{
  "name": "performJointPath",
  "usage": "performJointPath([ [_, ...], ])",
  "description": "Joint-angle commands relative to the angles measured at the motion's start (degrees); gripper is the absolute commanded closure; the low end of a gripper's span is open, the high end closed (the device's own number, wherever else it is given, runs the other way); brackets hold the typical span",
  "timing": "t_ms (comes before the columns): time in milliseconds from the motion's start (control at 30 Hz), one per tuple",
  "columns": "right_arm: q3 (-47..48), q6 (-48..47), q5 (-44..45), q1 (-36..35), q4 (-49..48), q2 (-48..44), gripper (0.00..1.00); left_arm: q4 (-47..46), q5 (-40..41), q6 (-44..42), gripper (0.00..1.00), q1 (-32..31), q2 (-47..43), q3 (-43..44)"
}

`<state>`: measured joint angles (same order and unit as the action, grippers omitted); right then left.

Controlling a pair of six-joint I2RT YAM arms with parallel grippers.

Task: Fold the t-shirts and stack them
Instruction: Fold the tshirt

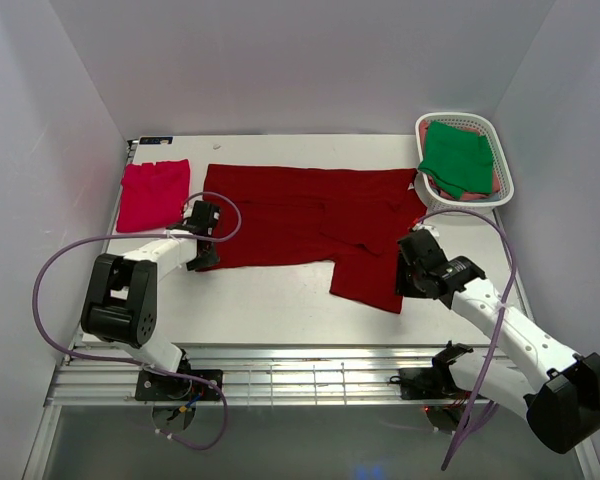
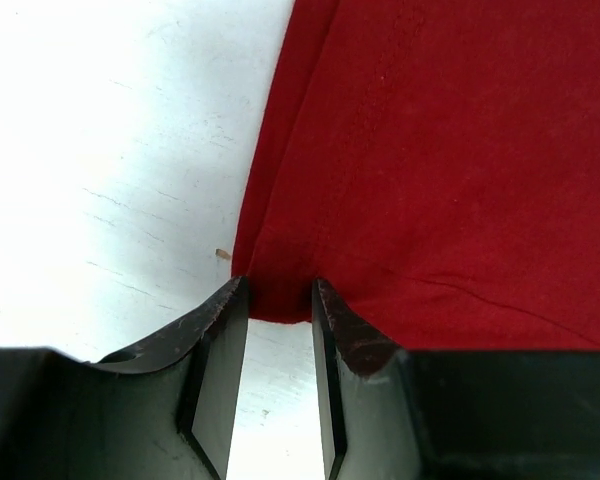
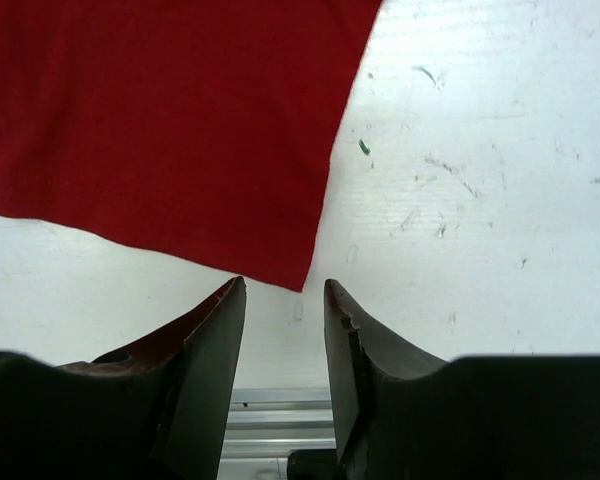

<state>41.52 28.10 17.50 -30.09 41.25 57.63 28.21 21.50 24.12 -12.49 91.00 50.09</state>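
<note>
The large dark red t-shirt lies partly folded across the middle of the table. The pinkish-red t-shirt lies folded at the far left. The green t-shirt sits in the basket. My left gripper is open at the dark red shirt's near left corner. In the left wrist view that corner lies between my fingertips. My right gripper is open beside the shirt's near right flap. In the right wrist view the flap's corner ends just ahead of the empty tips.
A white slotted basket stands at the far right corner, with pink cloth under the green shirt. Aluminium rails run along the table's near edge. Purple cables loop beside both arms. White walls close in on the left, back and right.
</note>
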Motion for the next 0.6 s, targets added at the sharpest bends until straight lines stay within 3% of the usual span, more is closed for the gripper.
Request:
performJointPath([
  [0,-1.8,3.6,1.8,-0.7,3.7,-2.3,0.57,-1.0,1.1,0.8,0.58,0.4,-3.7,-1.5],
  [333,-1.3,5.1,0.2,-2.1,6.0,-0.1,0.56,-2.8,2.3,1.5,0.57,0.6,-11.2,-4.2],
  [567,-0.9,5.4,-0.3,-2.3,6.3,0.1,0.56,-4.7,0.0,0.1,0.56,2.9,-7.4,-4.7],
])
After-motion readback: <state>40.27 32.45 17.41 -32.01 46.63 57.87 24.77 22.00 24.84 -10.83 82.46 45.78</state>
